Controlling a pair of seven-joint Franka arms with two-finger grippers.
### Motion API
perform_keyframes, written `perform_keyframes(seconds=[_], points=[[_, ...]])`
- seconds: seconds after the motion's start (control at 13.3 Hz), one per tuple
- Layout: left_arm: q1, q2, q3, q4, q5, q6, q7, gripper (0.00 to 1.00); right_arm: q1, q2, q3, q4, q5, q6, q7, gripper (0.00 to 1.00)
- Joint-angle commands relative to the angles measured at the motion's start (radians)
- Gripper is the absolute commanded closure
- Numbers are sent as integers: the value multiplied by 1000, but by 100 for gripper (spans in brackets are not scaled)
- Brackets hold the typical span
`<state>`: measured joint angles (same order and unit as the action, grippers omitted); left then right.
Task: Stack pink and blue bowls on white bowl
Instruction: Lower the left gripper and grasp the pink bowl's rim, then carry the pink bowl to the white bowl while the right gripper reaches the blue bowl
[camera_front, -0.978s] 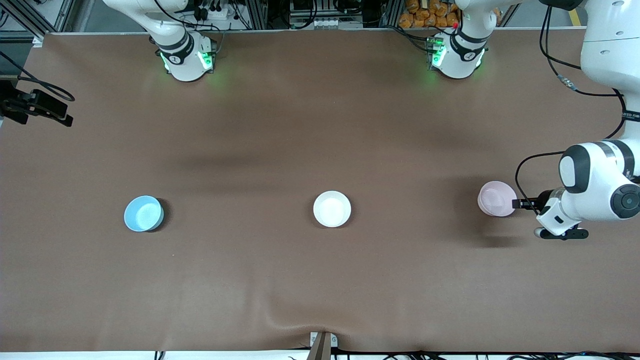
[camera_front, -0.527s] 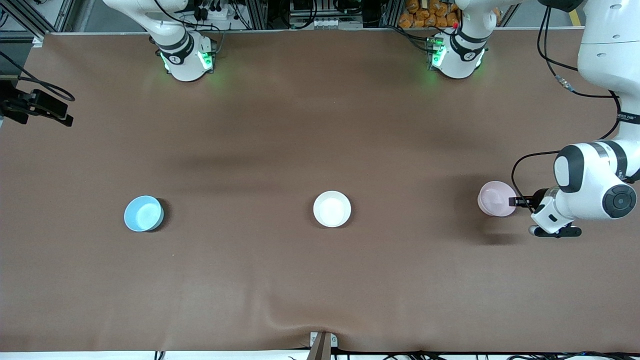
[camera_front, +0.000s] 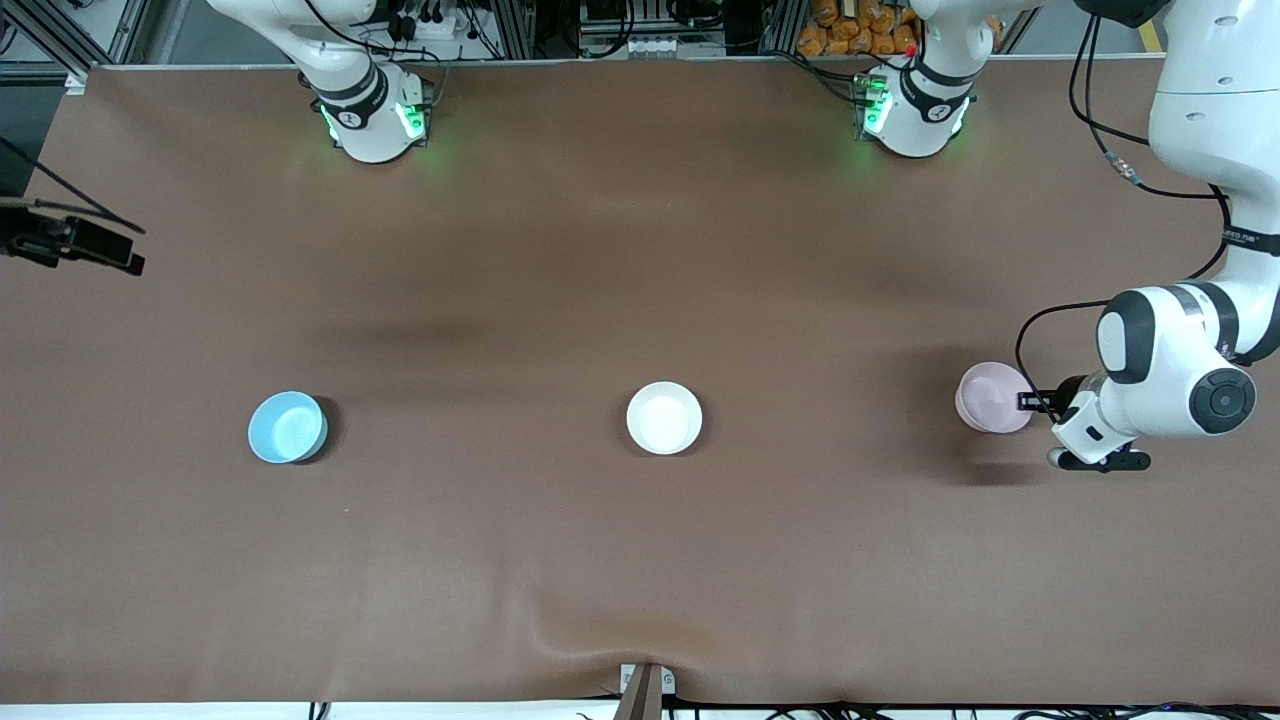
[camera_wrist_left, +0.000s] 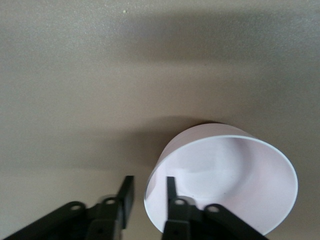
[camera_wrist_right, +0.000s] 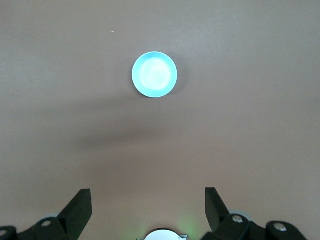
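Observation:
The pale pink bowl (camera_front: 992, 397) sits upright near the left arm's end of the table. My left gripper (camera_front: 1024, 402) is low at its rim and closing. In the left wrist view the gripper (camera_wrist_left: 150, 178) straddles the pink bowl's (camera_wrist_left: 230, 175) rim, one finger inside and one outside, with a gap on each side. The white bowl (camera_front: 664, 417) stands mid-table. The light blue bowl (camera_front: 287, 427) stands toward the right arm's end. My right gripper (camera_wrist_right: 147, 192) is open and empty, high above the table, with the blue bowl (camera_wrist_right: 154, 74) well below it.
The brown table cover (camera_front: 640, 560) has a wrinkle near the front edge. The arm bases (camera_front: 372, 118) stand along the table's edge farthest from the front camera. A small bracket (camera_front: 645, 685) sits at the front edge.
My left gripper has slid a little toward the pink bowl, bringing its fingers over the rim. The bowls have not moved. The right arm's hand has shifted slightly.

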<state>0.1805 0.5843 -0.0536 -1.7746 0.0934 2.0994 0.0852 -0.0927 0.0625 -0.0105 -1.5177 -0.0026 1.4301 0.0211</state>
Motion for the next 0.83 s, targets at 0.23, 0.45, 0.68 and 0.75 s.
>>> perform_keyframes(seconds=[0.23, 0.45, 0.68, 0.75], points=[[-3, 0, -2, -6, -14, 16, 25, 100, -38, 124, 6, 19, -20, 0, -7, 0], [2, -15, -18, -2, -14, 1, 27, 100, -56, 216, 7, 69, -2, 1, 3, 0], [4, -79, -72, 18, -29, -77, 15, 100, -59, 246, 7, 73, 12, 3, 2, 0], [1, -98, -90, 35, -49, -110, 1, 100, -59, 267, 7, 76, 10, 6, -3, 0]])
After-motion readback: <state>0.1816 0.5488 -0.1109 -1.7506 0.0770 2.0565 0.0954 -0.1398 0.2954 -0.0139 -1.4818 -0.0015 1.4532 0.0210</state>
